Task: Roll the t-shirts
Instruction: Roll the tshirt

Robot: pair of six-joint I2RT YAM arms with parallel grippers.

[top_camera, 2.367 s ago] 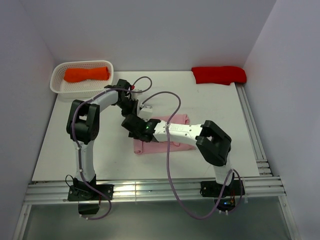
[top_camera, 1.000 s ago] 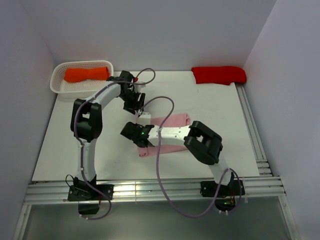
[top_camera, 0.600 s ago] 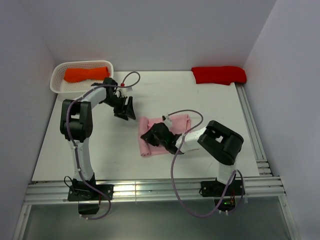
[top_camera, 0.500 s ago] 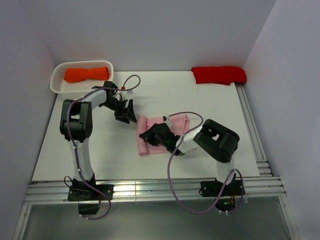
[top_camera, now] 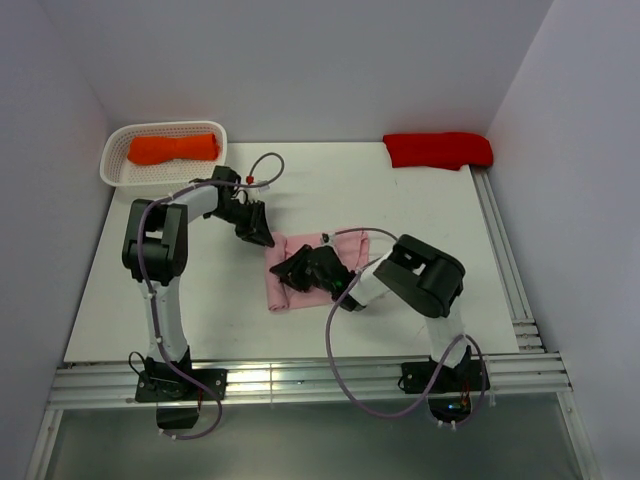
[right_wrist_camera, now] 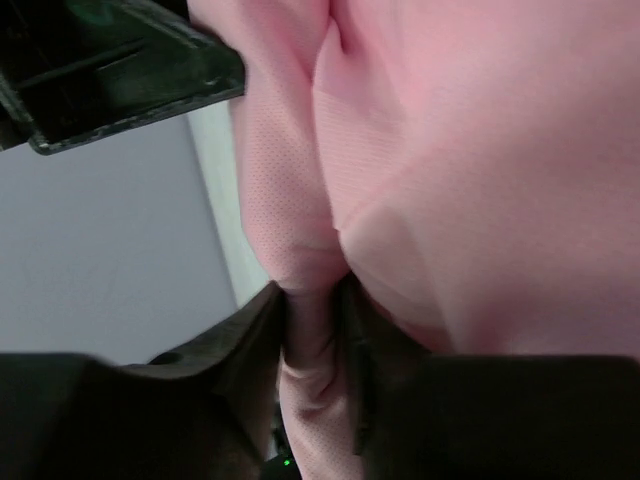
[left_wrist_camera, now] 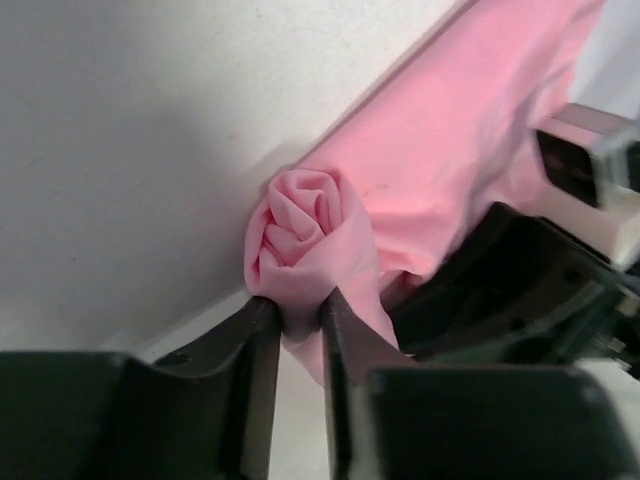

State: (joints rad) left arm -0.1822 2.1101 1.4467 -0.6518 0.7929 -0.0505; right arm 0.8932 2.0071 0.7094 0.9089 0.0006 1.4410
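Observation:
The light pink t-shirt [top_camera: 347,246] lies mid-table, its left part wound into a roll [top_camera: 277,291]. My left gripper [top_camera: 265,240] is at the roll's far end. In the left wrist view the spiral end of the roll [left_wrist_camera: 305,232] sits between my left gripper's [left_wrist_camera: 298,318] fingers, which are shut on it. My right gripper [top_camera: 289,272] is on the roll's middle. In the right wrist view my right gripper [right_wrist_camera: 318,325] pinches a fold of the pink cloth [right_wrist_camera: 470,170]. The orange t-shirt bundle [top_camera: 172,148] and the red t-shirt bundle [top_camera: 438,150] lie at the back.
A white basket [top_camera: 115,170] at the back left holds the orange bundle. Metal rails [top_camera: 505,262] run along the table's right edge and its near edge. The black body of the right gripper [left_wrist_camera: 520,285] is close beside my left fingers.
My left gripper has come to the far end of the pink roll and closed on it. The right gripper has come down and turned at the roll.

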